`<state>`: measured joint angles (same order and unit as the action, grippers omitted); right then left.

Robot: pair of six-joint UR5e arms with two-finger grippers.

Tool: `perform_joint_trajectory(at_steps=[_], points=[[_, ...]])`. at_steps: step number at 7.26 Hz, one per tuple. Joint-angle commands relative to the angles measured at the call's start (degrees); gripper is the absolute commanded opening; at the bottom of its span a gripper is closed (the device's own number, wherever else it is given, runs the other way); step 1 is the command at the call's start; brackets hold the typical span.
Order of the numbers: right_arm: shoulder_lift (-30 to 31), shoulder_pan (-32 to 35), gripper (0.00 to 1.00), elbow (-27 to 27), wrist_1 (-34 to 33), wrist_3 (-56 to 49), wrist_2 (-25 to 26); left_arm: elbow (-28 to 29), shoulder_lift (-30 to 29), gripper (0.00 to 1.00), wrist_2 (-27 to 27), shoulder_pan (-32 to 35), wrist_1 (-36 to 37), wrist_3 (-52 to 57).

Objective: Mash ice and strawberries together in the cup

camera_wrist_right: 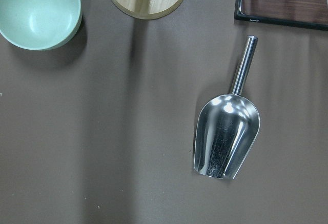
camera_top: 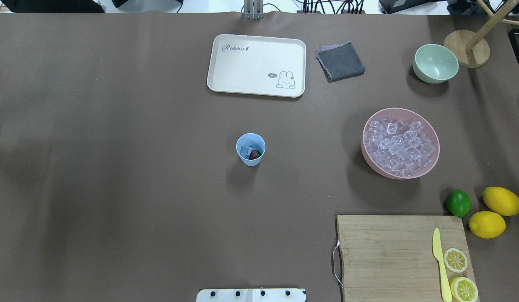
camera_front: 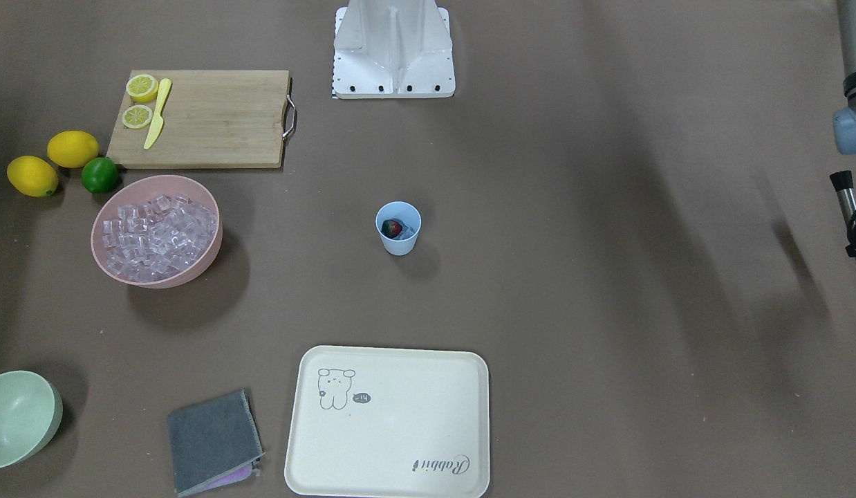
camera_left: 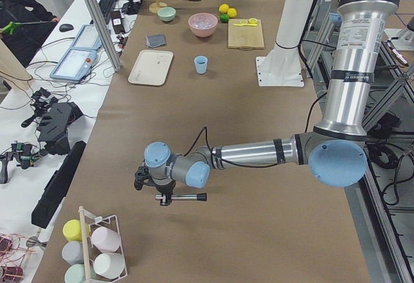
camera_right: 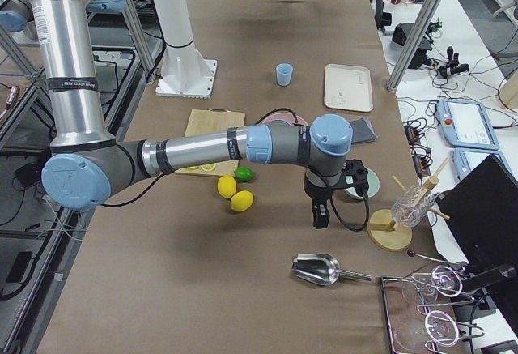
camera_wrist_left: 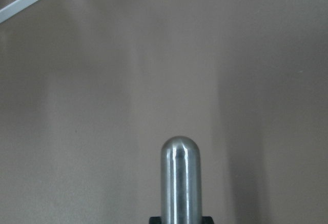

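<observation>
Silver tubular arms [camera_left: 349, 69] with pale-blue joint caps [camera_left: 157, 154]; black cables [camera_right: 366, 200] at the wrists; white bolted base [camera_front: 393, 52].

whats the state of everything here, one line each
cup: upright, holds one strawberry and some ice
pink bowl: full of ice cubes
green bowl: empty
tray: empty
scoop: empty, lying on the table
lemon halves: cut faces up on the board
muddler: held level in the left gripper
right gripper: cannot tell open or shut
</observation>
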<state>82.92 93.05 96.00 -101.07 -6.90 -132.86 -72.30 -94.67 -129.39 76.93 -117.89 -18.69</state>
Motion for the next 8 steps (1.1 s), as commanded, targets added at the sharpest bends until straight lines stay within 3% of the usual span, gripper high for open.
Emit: perform_joint_trajectory(at_steps=[1,8], points=[[0.05,0.02,1.00,0.33,-0.01,0.05,-0.03,-0.03,2.91,0.00,0.53,-3.16,-7.18,-5.73],[0.05,0.11,1.00,-0.47,-0.09,-0.04,-0.03,-2.05,3.09,0.00,0.45,-7.23,-8.15,-5.92]])
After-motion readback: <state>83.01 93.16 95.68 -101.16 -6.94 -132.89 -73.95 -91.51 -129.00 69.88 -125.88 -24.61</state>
